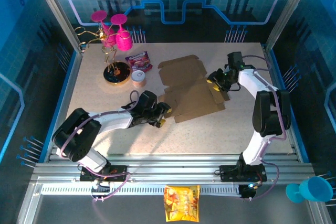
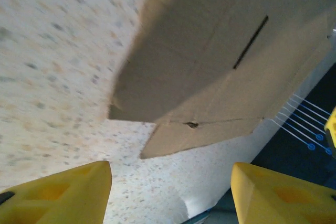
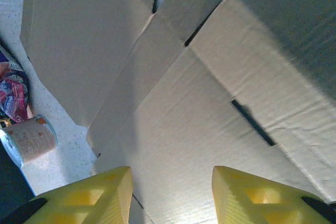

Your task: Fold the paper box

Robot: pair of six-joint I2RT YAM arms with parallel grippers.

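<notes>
The paper box (image 1: 191, 90) lies as a flat brown die-cut sheet in the middle of the table, flaps spread. My left gripper (image 1: 163, 113) sits at its near left corner, open. In the left wrist view the yellow fingers (image 2: 68, 192) stand wide apart, with bare table in the left gripper (image 2: 170, 170) and the paper box (image 2: 210, 61) just ahead, one flap slightly raised. My right gripper (image 1: 216, 80) hovers over the sheet's right edge. In the right wrist view the right gripper (image 3: 170, 174) is open above the paper box (image 3: 210, 124), holding nothing.
A gold stand with pink goblets (image 1: 113, 35) occupies the back left. A purple snack packet (image 1: 138, 59) and a small round tub (image 1: 138, 78) sit beside the sheet's left. A yellow snack bag (image 1: 181, 203) and a blue goblet (image 1: 310, 190) lie off the table's front.
</notes>
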